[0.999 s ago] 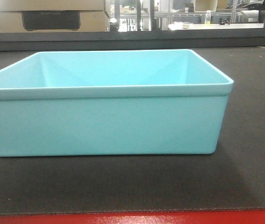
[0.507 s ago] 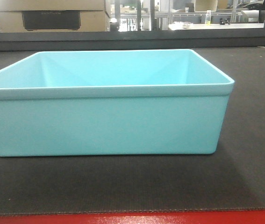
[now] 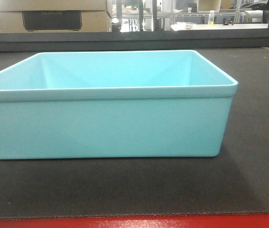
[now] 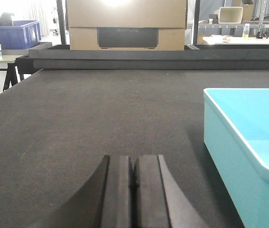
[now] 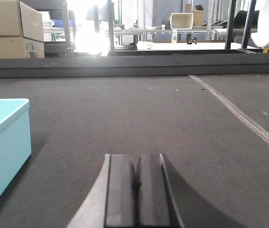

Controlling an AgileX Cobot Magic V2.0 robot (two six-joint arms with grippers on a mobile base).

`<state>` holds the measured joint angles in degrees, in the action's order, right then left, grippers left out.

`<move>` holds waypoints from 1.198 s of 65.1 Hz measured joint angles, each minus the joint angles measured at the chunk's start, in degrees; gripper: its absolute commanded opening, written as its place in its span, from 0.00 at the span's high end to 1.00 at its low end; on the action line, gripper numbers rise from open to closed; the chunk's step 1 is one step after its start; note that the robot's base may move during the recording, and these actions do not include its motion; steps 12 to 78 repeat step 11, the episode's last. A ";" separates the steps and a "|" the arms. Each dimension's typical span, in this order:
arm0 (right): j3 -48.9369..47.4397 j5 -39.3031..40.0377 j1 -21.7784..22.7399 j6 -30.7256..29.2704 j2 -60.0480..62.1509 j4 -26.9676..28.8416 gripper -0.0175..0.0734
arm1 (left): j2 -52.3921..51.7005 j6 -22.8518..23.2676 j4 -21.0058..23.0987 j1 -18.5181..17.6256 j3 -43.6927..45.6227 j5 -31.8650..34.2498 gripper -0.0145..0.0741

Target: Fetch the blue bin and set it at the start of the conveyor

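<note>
Here the blue bin [image 3: 106, 121] sat upright and empty on the dark belt [image 3: 248, 180], its near wall just behind the red strip [image 3: 134, 222] at 6 o'clock. The left gripper [image 4: 133, 187] had its pads pressed together, holding nothing, with the bin at its 3 o'clock. The right gripper [image 5: 135, 190] was likewise pressed together and bare, with the bin at its 9 o'clock, apart.

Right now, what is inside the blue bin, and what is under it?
The blue bin shows only bare inner walls; its floor is hidden behind the near wall, so contents lying low cannot be ruled out. It sits on the conveyor belt; the belt beneath it is covered.
</note>
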<state>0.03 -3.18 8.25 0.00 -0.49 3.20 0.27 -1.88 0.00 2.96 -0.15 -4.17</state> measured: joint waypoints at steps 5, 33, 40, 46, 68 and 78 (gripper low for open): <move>0.00 0.00 0.00 0.00 0.00 0.00 0.99 | 0.00 0.00 0.00 0.00 0.00 0.00 0.96; 0.00 0.00 0.00 0.00 0.00 0.00 0.99 | 0.00 0.00 0.00 0.00 0.00 0.00 0.96; 0.00 0.00 0.00 0.00 0.00 0.00 0.99 | 0.00 0.00 0.00 0.00 0.00 0.00 0.96; 0.00 0.00 0.00 0.00 0.00 0.00 0.99 | 0.00 0.00 0.00 0.00 0.00 0.00 0.96; 0.00 0.00 0.00 0.00 0.00 0.00 0.99 | 0.00 0.00 0.00 0.00 0.00 0.00 0.96; 0.00 0.00 0.00 0.00 0.00 0.00 0.99 | 0.00 0.00 0.00 0.00 0.00 0.00 0.96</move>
